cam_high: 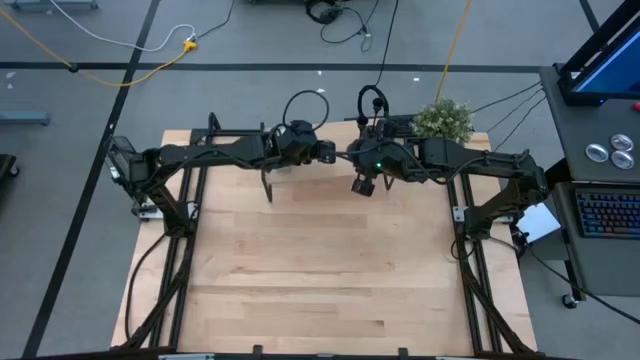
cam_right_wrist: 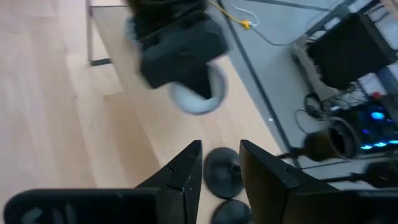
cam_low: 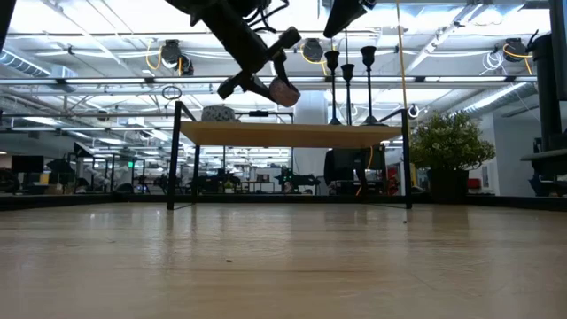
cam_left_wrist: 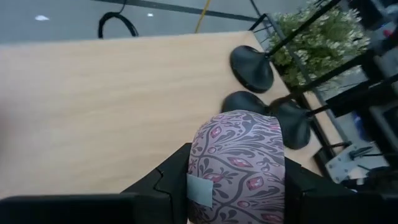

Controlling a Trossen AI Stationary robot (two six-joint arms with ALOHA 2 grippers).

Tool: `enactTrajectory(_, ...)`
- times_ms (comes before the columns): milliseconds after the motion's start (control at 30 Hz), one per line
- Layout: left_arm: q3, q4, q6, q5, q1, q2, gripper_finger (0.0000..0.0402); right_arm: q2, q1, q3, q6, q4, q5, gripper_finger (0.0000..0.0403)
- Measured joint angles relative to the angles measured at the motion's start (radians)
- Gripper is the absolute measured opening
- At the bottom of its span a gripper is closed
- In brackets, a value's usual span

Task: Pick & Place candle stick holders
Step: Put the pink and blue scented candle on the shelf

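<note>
Your left gripper [cam_left_wrist: 239, 186] is clamped on a patterned candle [cam_left_wrist: 239, 165]; your right gripper [cam_right_wrist: 221, 165], jaws apart and empty, hovers above the black candle stick holders [cam_right_wrist: 222, 173]. Next, seat the candle carefully.

A pale wooden table [cam_high: 330, 280] of lengthwise planks carries everything; the potted plant [cam_high: 443, 118] stands just beside its far corner; along the edge that runs from the plant, a raised wooden shelf [cam_low: 283, 135] stands on thin black legs; three black candle stick holders [cam_left_wrist: 252, 67] stand upright on the shelf's end nearest the plant, their round bases close together; two black frames [cam_high: 180, 260] rest on the table, one on the plant's side, one on the opposite side.
</note>
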Motion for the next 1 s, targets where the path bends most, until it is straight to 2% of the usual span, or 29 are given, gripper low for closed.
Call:
enactTrajectory(200,0.086,-0.141,0.079,0.002,0.034,0.005,0.0149,0.0,0.0,0.0,0.008,0.002,-0.043,0.01)
enactTrajectory(467,0.09,-0.272,0.089,0.092,0.068,0.005,0.0149,0.0,0.0,0.0,0.008,0.003,-0.041,0.01)
enactTrajectory(900,0.09,-0.336,0.123,0.099,0.096,0.005,0.0149,0.0,0.0,0.0,0.023,0.016,-0.043,0.01)
enactTrajectory(1000,0.09,-0.334,0.126,0.135,0.114,0.005,0.0149,0.0,0.0,0.0,0.024,0.018,-0.043,0.01)
